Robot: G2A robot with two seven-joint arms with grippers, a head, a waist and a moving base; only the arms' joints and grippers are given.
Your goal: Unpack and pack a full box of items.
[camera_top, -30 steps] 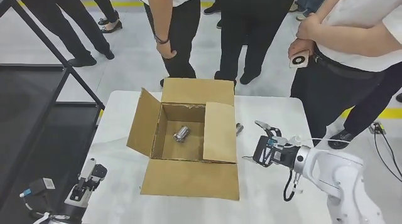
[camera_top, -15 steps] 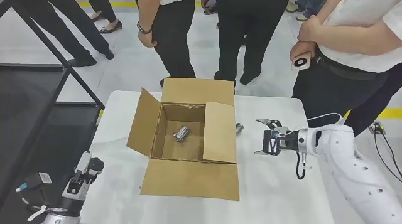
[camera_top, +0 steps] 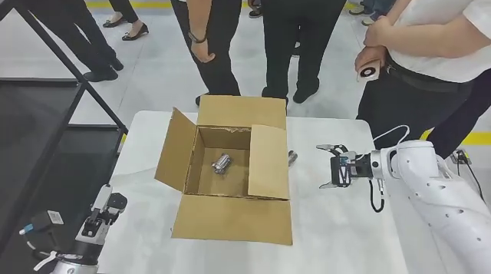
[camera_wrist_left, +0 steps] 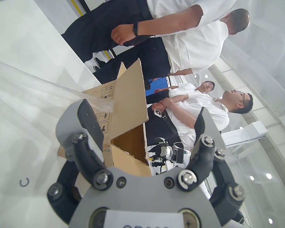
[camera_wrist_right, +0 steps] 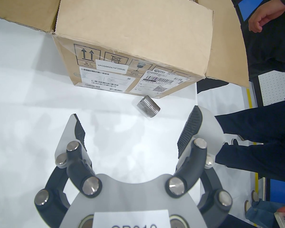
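Because the small metal cylinder (camera_wrist_right: 148,106) lies on the worktop (camera_top: 337,228) just beside the cardboard box (camera_wrist_right: 133,36), I hold my right pincer (camera_wrist_right: 137,119) low, spread wide and aimed at it, I think for packing, while the left pincer (camera_wrist_left: 143,108), also spread and empty, rests off the near worktop corner.

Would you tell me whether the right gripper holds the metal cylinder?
No, the metal cylinder lies on the table beyond the open right gripper.
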